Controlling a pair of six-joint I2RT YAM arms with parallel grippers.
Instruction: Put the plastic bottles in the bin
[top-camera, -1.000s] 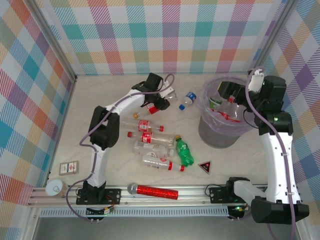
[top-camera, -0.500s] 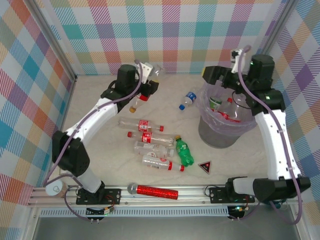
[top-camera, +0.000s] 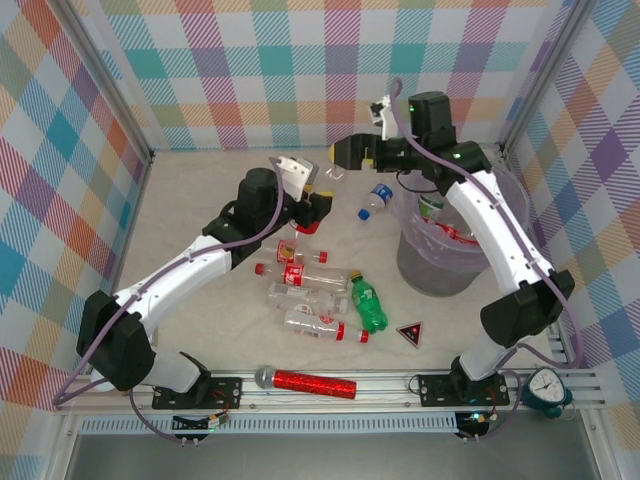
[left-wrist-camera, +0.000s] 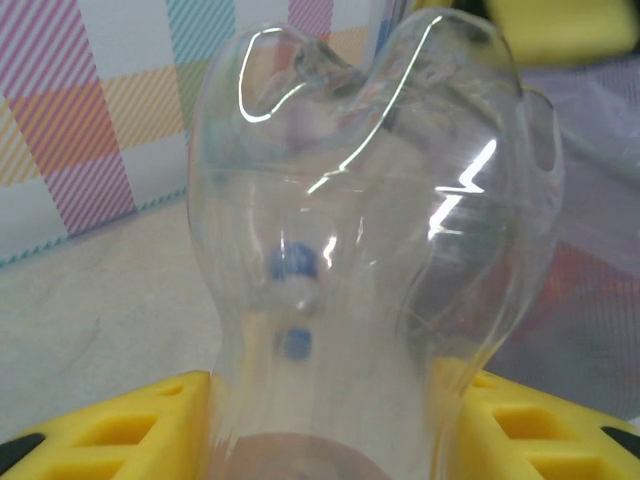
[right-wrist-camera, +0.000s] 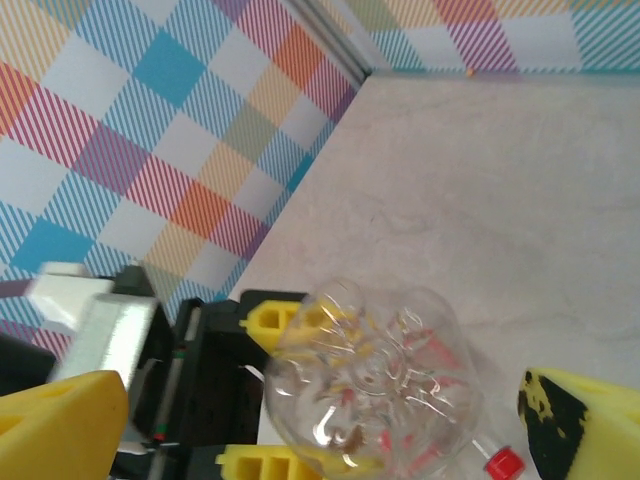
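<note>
Nearest, along the front rail, lies a red glittery microphone (top-camera: 305, 382), and a small dark triangle (top-camera: 409, 332) sits just beyond it to the right. Behind these, loose bottles lie on the desk (top-camera: 190, 190). A green bottle (top-camera: 367, 303) is angled beside several clear bottles (top-camera: 296, 271) with red labels and caps, all on their sides and close together.

Further back on the right stands the bin (top-camera: 430, 272), upright. Some bottles with red labels (top-camera: 445, 222) are already inside it. A blue-capped bottle (top-camera: 374, 199) lies on the desk just left of the bin's rim.

Above the loose bottles, the left tool (left-wrist-camera: 325, 430) is clamped on a clear empty bottle (left-wrist-camera: 370, 230). Its yellow pads (left-wrist-camera: 110, 425) grip the lower body, and the lobed base points away from the wrist. This bottle is held off the desk, left of the bin and not over it.

Farthest back, the right tool (top-camera: 345, 153) reaches in from the bin side. Its yellow fingers (right-wrist-camera: 60, 420) are spread wide apart, facing the held bottle's base and close to it without gripping.
</note>
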